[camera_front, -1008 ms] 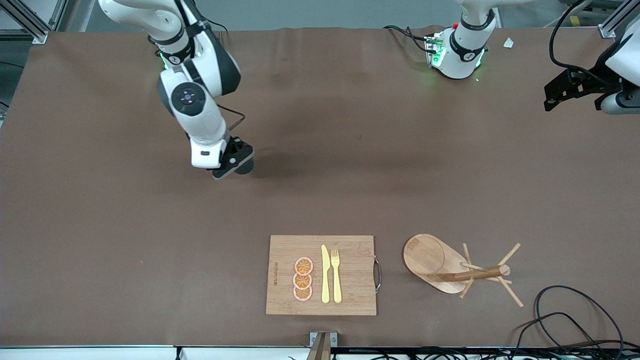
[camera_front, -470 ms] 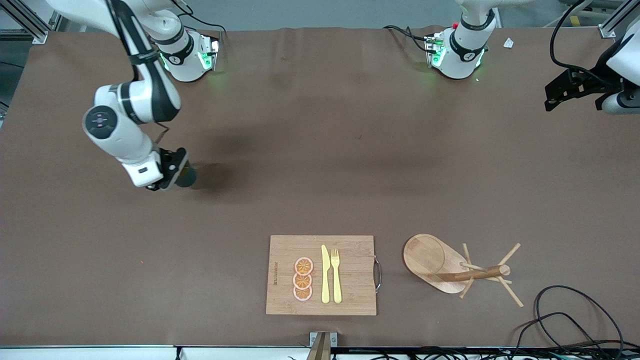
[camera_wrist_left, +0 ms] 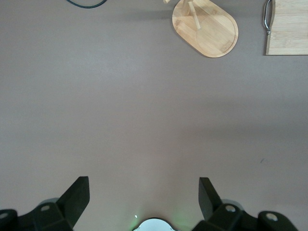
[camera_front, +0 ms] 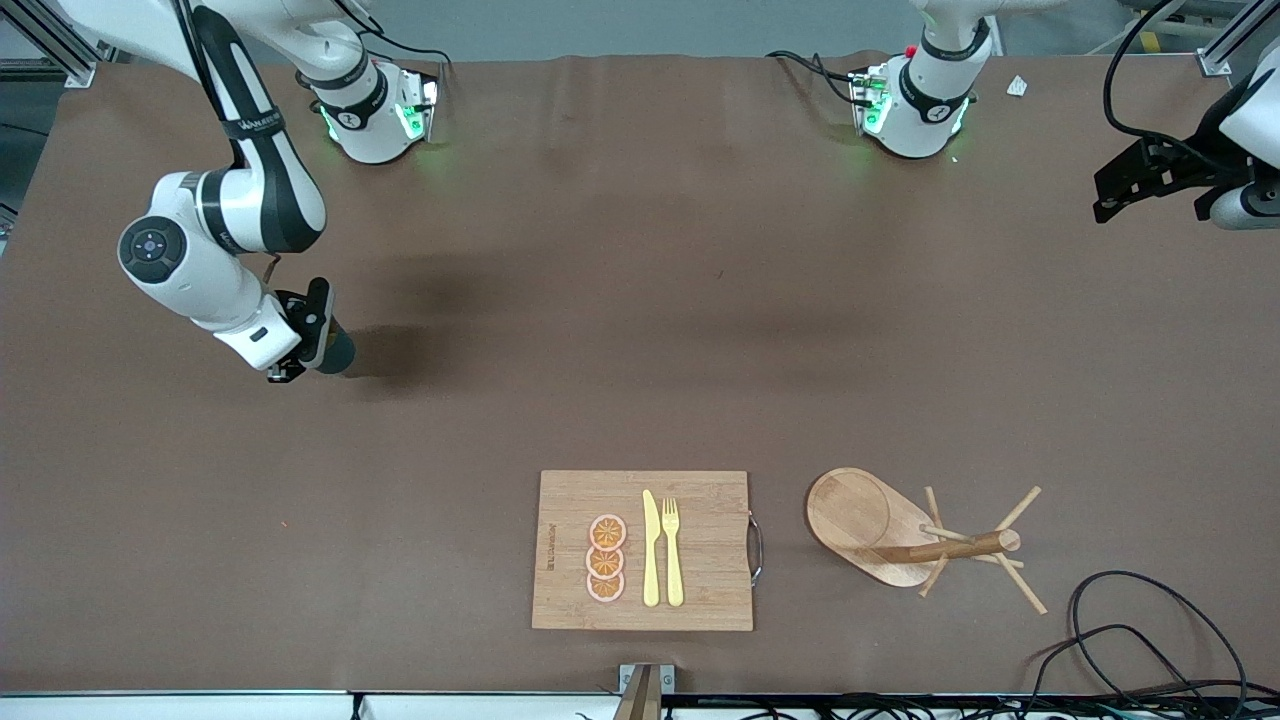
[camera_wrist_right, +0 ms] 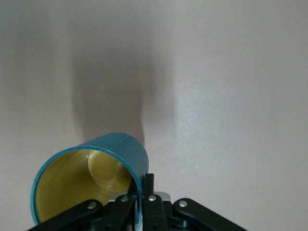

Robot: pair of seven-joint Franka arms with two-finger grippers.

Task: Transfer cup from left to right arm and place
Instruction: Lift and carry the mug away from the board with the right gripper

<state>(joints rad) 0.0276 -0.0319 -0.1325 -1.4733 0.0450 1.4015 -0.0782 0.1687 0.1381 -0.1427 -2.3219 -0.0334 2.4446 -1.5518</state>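
The dark teal cup [camera_front: 338, 353] with its mustard-yellow inside [camera_wrist_right: 82, 185] hangs in my right gripper [camera_front: 312, 338], low over the bare table toward the right arm's end. In the right wrist view the right gripper [camera_wrist_right: 143, 192] is shut on the cup's rim wall, one finger inside and one outside. The handle is hidden. My left gripper [camera_front: 1140, 182] waits high over the left arm's end of the table. In the left wrist view it [camera_wrist_left: 143, 188] is open and empty.
A wooden cutting board [camera_front: 700, 545] with orange slices [camera_front: 606, 559], a yellow knife [camera_front: 651, 548] and a fork [camera_front: 672, 550] lies near the front edge. A wooden peg mug stand [camera_front: 900, 540] stands upright beside it. Black cables [camera_front: 1130, 620] lie at the corner.
My right arm has swung the cup from over the table's middle toward the right arm's end, still holding it. The left arm has stayed in place.
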